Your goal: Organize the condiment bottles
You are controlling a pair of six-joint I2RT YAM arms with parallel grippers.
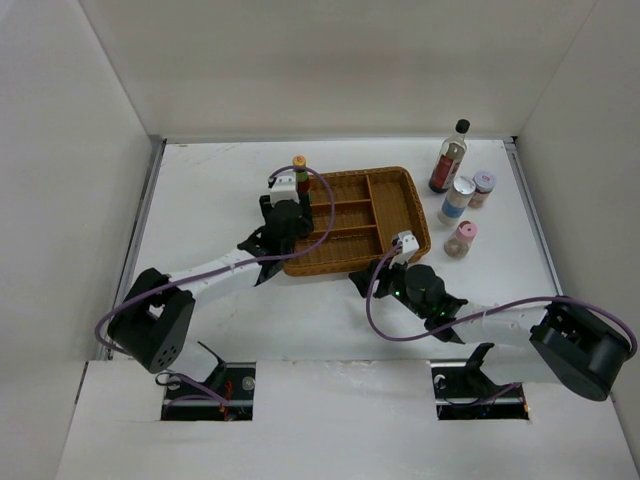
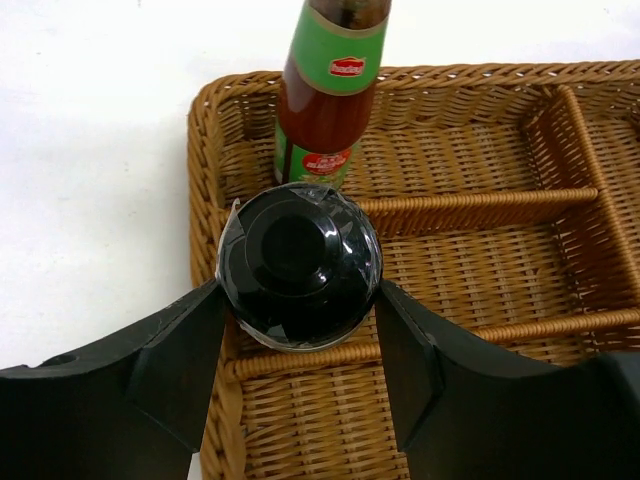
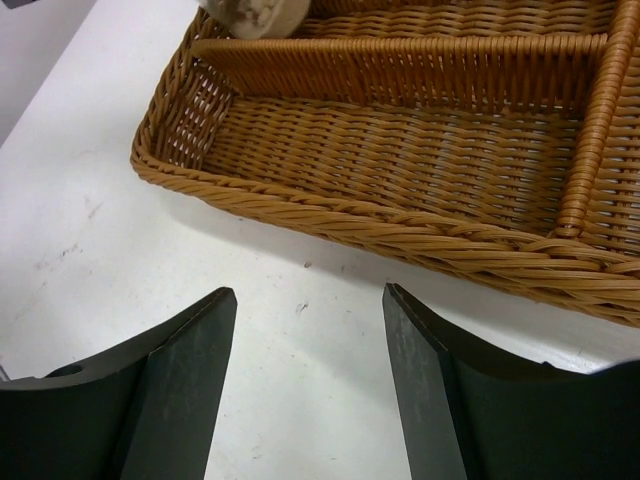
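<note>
While the yellow-red-capped bottle [image 2: 332, 90] stands in the wicker tray's [image 1: 395, 190] far-left compartment, the left gripper [image 2: 300, 300] clamps the small black-capped bottle [image 2: 298, 255] beside it. The right gripper [image 3: 308, 300] is spread, holding nothing.

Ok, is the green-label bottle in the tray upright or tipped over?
Upright. The green-label bottle rises straight from a corner compartment of the tray, and the top view shows its cap pointing up.

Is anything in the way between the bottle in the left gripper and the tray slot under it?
Nothing visible. The left gripper holds the black-capped bottle over a slot of the tray that looks bare; the sauce bottle stands one slot over, behind a divider.
</note>
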